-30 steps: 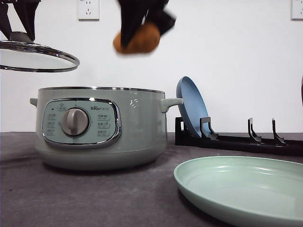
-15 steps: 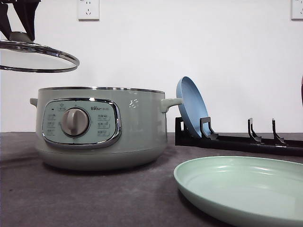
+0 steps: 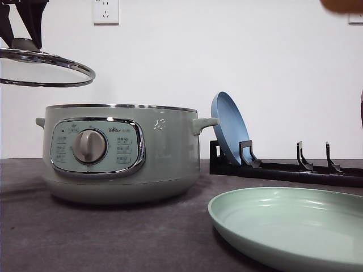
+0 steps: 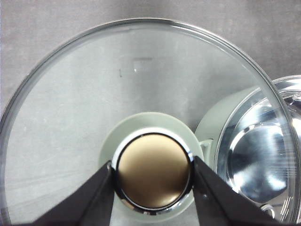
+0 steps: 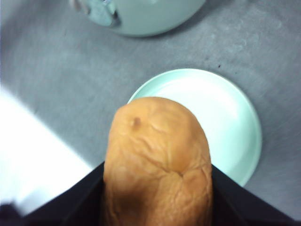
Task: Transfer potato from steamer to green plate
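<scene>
The potato (image 5: 155,141), orange-brown and wrinkled, sits between the black fingers of my right gripper (image 5: 157,190), which is shut on it. It hangs high over the near edge of the green plate (image 5: 225,117). In the front view only its lower edge (image 3: 343,4) shows at the top right, far above the green plate (image 3: 289,226). The steamer (image 3: 122,153) stands open at centre left. My left gripper (image 4: 153,188) is shut on the knob of the glass lid (image 4: 94,94) and holds the lid (image 3: 45,65) in the air, up and to the left of the pot.
A blue plate (image 3: 228,127) leans in a black dish rack (image 3: 283,167) behind the green plate, right of the steamer's handle. The dark grey tabletop (image 3: 113,238) runs in front of the pot. A white wall stands close behind.
The potato in my right gripper moved sideways from above the steamer, left the front view, and now shows at the top right, over the green plate. The lid has not moved.
</scene>
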You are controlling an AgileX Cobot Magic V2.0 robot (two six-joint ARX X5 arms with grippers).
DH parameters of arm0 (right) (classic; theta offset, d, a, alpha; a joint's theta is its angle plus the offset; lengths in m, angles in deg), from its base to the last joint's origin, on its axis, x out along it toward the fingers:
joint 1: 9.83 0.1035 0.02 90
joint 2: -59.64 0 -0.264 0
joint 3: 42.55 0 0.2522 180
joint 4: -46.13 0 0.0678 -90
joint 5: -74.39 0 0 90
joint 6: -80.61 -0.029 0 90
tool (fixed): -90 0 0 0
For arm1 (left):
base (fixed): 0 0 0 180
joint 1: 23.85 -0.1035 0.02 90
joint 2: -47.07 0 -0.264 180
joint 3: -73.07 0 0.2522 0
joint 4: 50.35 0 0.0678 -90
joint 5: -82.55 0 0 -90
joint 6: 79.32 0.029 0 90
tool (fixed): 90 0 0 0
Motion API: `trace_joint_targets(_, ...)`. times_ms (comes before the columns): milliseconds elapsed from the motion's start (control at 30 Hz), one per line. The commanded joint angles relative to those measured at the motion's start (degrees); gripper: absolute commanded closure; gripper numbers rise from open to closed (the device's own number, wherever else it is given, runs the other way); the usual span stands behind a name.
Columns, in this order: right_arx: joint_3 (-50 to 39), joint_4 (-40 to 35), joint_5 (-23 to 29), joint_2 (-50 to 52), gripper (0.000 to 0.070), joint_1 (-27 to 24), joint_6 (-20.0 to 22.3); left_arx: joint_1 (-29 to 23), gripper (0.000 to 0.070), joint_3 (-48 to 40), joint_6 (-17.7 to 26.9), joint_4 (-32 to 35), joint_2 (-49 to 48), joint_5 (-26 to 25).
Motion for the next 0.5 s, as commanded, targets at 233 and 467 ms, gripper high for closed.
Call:
trace_joint_targets(233,-15.9,-18.1,0.3,-2.9,0.0488,0.3,-10.6,0.0,0.0697,2.7,0.7,1.5,-0.1,-0.2)
trace_joint_targets(467,-21.0,-26.5,1.5,-9.6,0.0488,0.3,-10.5,0.0,0.0697,2.7,0.7,1.5,-0.1,-0.2)
